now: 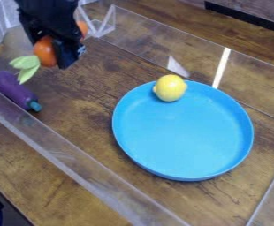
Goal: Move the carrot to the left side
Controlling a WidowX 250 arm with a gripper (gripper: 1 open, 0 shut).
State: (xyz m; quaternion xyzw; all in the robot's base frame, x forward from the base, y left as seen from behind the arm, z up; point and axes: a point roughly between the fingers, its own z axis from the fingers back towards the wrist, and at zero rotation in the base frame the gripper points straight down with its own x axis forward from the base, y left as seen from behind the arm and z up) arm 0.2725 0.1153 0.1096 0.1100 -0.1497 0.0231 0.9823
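Glossy, seemingly plastic blue plate (222,150); wooden table (104,115).

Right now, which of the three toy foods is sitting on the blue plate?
The round yellow lemon, at the far rim of the blue plate. The purple eggplant lies on the wooden table at left, and the orange carrot is held in the gripper.
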